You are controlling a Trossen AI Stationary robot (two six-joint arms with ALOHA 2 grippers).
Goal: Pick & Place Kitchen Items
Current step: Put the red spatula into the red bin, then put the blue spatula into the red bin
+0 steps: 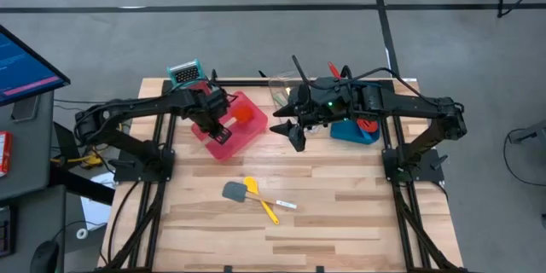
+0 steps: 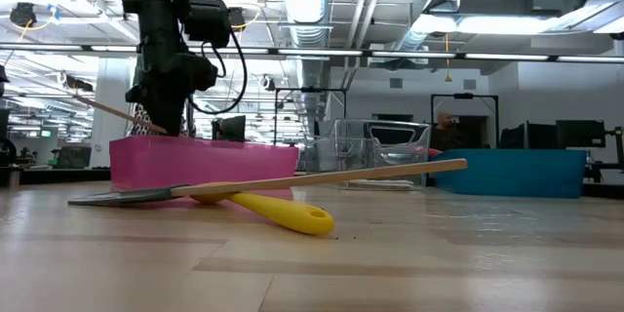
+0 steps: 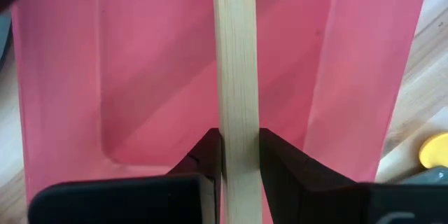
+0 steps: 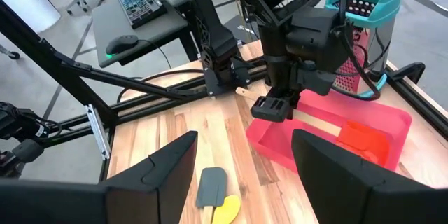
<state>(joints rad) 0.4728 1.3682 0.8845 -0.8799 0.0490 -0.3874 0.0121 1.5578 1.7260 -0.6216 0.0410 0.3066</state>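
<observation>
My left gripper [image 1: 219, 126] is over the red tray [image 1: 256, 132] and shut on the red spatula's wooden handle [image 3: 236, 56]. The spatula's red head [image 1: 244, 113] lies inside the tray, as the right wrist view [image 4: 362, 140] also shows. My right gripper [image 1: 294, 134] is open and empty [image 4: 245, 182], above the table to the right of the red tray. A grey-teal spatula [image 1: 235, 191] lies with its wooden handle [image 2: 341, 177] across a yellow spoon [image 1: 260, 198] on the table's near middle. My left gripper pinches the spatula's wooden handle [image 3: 238, 155] between its two fingers [image 3: 207, 155], which point down and lie across it. The handle's free end [image 2: 105, 111] sticks out above the tray's rim, slanting up. The red head is down in the tray.
A teal-topped box grater [image 1: 185, 73] stands at the far left behind the red tray. A clear tray [image 1: 283, 92] and a blue tray [image 1: 354, 130] holding red items sit at the far right, under my right arm. Bare wood lies around the spoon and grey-teal spatula.
</observation>
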